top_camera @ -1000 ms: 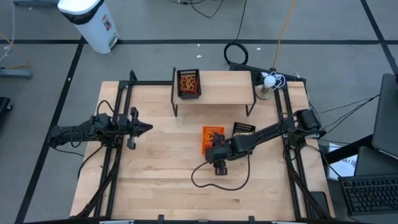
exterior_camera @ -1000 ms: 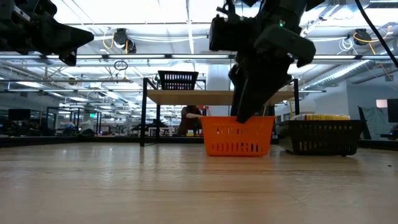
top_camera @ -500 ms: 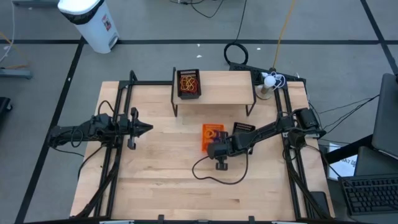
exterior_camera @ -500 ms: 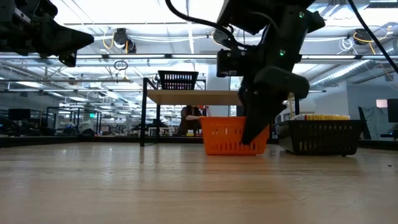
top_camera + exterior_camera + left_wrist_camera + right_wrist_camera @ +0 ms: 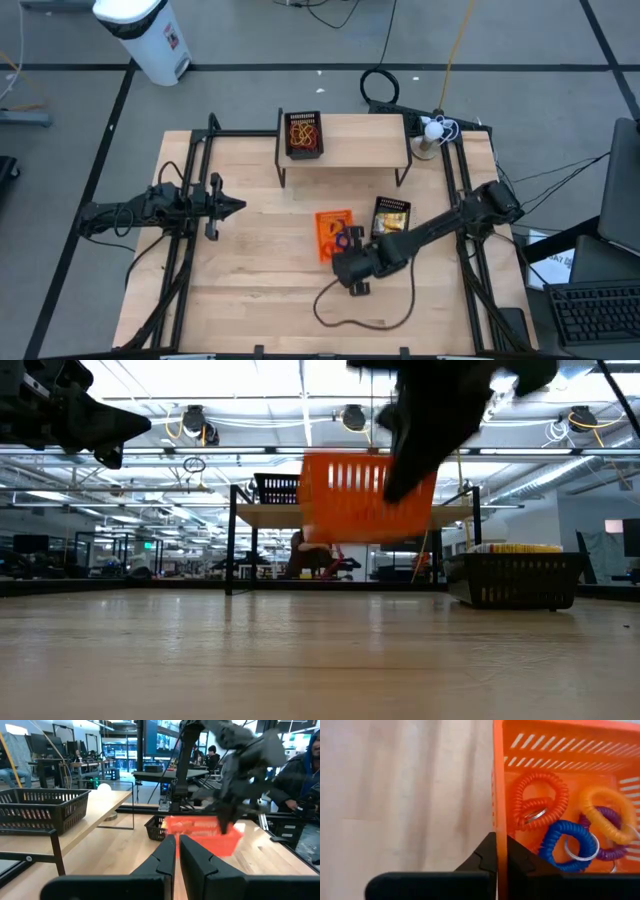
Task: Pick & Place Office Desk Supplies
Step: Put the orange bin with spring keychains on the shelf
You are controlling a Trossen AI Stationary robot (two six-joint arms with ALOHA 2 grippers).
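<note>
Office desk supplies of the coiled-ring sort, orange ring [image 5: 607,810], red ring [image 5: 536,800], blue ring [image 5: 568,842] and purple ring [image 5: 600,851], lie inside the orange bin [image 5: 331,232], directly ahead of the right pincer [image 5: 501,851]; that pincer is clamped shut on the bin's side wall, one finger inside and one outside; the low view shows the bin hanging clear above the bench [image 5: 260,290], tilted, so the rings are carried with it. Rubber bands [image 5: 303,133] sit in a black mesh bin [image 5: 303,135] on the raised shelf, well beyond the right pincer; yellow packets [image 5: 391,221] fill a second mesh bin [image 5: 391,216] just beside the lifted one. Left pincer [image 5: 236,207], closed and empty, waits well apart at the far side. Judgement: sorting looks largely done, no loose items showing on the bench; setting down the orange bin remains.
</note>
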